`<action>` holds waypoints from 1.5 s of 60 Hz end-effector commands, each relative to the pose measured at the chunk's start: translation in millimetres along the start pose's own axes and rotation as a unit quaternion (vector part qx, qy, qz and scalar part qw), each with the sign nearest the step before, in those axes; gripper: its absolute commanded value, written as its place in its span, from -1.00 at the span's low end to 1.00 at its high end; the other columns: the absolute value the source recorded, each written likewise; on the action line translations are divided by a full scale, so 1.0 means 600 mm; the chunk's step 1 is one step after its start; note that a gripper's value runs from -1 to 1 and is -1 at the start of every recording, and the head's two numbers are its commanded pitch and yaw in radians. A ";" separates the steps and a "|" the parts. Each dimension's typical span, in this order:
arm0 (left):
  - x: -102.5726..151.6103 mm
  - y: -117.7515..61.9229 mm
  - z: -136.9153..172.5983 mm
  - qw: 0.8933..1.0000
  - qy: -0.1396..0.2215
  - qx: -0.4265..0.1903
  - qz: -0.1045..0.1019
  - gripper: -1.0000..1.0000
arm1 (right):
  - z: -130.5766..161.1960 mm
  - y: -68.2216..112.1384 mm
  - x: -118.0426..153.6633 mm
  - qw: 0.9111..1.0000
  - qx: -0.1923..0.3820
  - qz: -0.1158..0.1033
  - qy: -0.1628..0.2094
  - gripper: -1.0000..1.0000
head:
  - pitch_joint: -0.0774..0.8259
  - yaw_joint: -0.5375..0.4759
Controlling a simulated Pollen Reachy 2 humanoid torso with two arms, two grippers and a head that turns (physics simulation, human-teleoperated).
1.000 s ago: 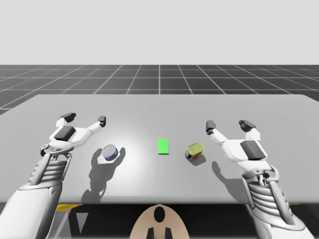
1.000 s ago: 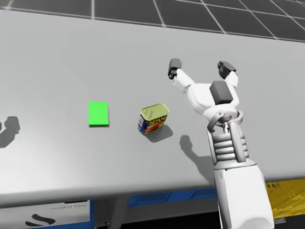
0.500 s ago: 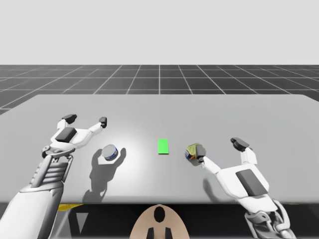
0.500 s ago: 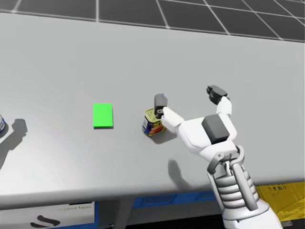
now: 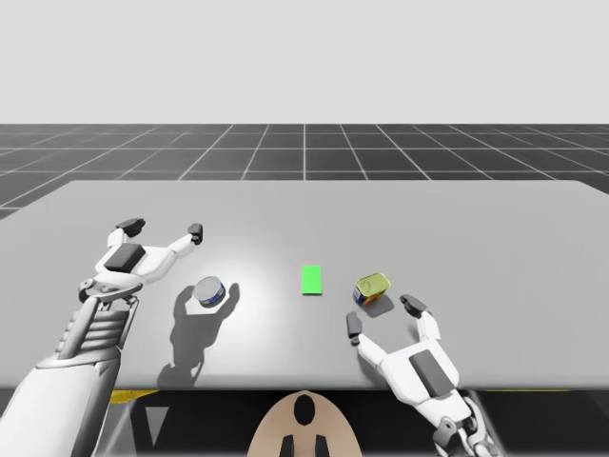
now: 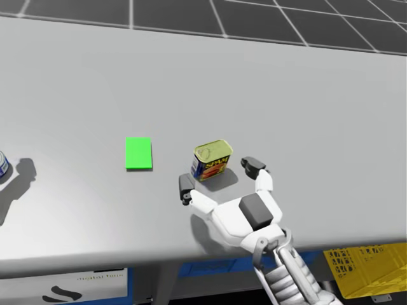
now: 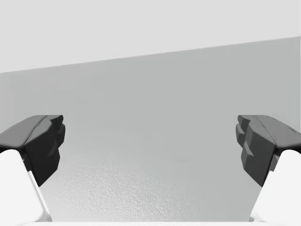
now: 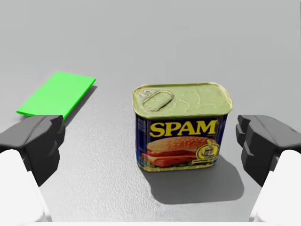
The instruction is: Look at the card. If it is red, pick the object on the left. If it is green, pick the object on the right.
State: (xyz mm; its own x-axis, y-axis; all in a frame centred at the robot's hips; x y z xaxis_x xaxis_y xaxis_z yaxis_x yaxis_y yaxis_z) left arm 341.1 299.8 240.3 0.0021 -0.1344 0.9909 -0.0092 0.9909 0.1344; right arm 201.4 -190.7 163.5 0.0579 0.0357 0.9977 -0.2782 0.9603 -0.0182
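Observation:
A green card (image 5: 311, 279) (image 6: 138, 153) (image 8: 57, 93) lies flat at the table's middle. Right of it stands a blue rectangular can with a yellow-green lid (image 5: 371, 288) (image 6: 212, 160) (image 8: 181, 126). Left of the card stands a small round blue can with a silver top (image 5: 209, 292). My right gripper (image 5: 383, 315) (image 6: 220, 175) (image 8: 150, 150) is open near the table's front edge, its fingers apart, with the rectangular can just ahead of it and untouched. My left gripper (image 5: 164, 228) (image 7: 150, 146) is open behind the round can, bare table ahead of it.
The grey table (image 5: 476, 228) spreads wide behind and beside the objects. Its front edge (image 6: 95, 257) runs close under my right hand. A yellow crate (image 6: 365, 270) sits below the table at the right.
My right arm has drawn back toward the front edge and left, from beside the rectangular can to just in front of it, gripper facing it. The left arm and objects are unmoved.

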 end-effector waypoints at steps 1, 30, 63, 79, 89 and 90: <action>0.001 0.002 -0.001 1.000 -0.001 0.001 0.000 -1.00 | -0.031 0.001 -0.027 0.999 -0.021 -0.032 0.023 -1.00 | 0.68 -0.41; 0.003 0.006 -0.001 1.000 -0.004 0.003 0.003 -1.00 | -0.121 -0.023 -0.041 0.996 -0.023 -0.030 0.076 -1.00 | 0.69 -0.40; 0.001 0.006 -0.005 1.000 -0.003 0.001 0.002 -1.00 | -0.135 -0.021 -0.050 0.996 -0.018 0.000 0.089 1.00 | 0.65 -0.40; -0.001 0.003 -0.008 1.000 -0.002 -0.001 -0.001 -1.00 | -0.134 -0.023 -0.050 0.996 -0.013 -0.008 0.091 1.00 | 0.18 -0.42; -0.001 0.004 -0.010 1.000 -0.002 -0.003 -0.001 -1.00 | -0.134 -0.024 -0.051 0.996 -0.011 -0.009 0.093 1.00 | -0.10 -0.47; -0.001 0.004 -0.010 1.000 -0.002 -0.003 -0.001 -1.00 | -0.134 -0.024 -0.051 0.996 -0.011 -0.010 0.092 1.00 | -0.13 -0.48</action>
State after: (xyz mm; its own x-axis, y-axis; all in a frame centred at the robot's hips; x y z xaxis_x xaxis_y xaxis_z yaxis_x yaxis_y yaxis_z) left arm 346.2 302.2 240.2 -0.0022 -0.1356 0.9908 -0.0053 0.9908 0.1356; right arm 282.7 -187.3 133.4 0.2155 0.0856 0.9727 -0.2582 0.9657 -0.0278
